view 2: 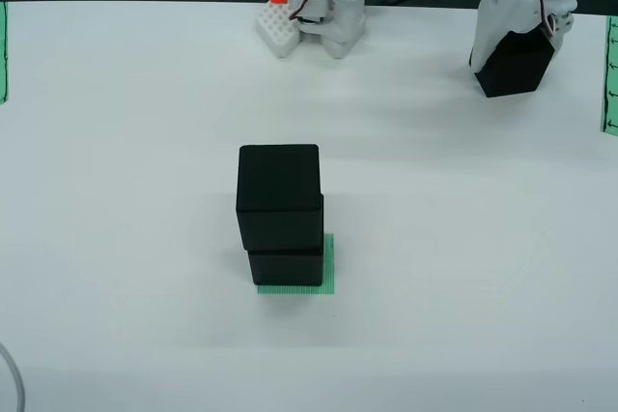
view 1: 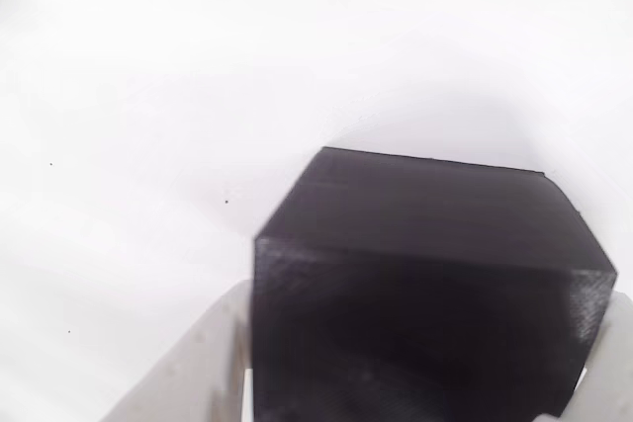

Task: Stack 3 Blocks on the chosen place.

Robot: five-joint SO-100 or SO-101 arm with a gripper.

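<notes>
about to grip the third block (view 2: 517,67), the jaws (view 2: 514,60) are still open around it; two blocks (view 2: 280,214) stand stacked on the green patch (view 2: 329,267).

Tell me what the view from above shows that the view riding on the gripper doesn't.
The view from above shows two blocks already stacked on the chosen place, a green striped patch, plus a second arm's gripper at the far table edge and green strips at both side edges.

The view riding on the gripper gives a close look at the third block's textured faces between the white fingers, with bare white table beyond.

Both show that third block between the gripper's open fingers, away from the stack.
</notes>
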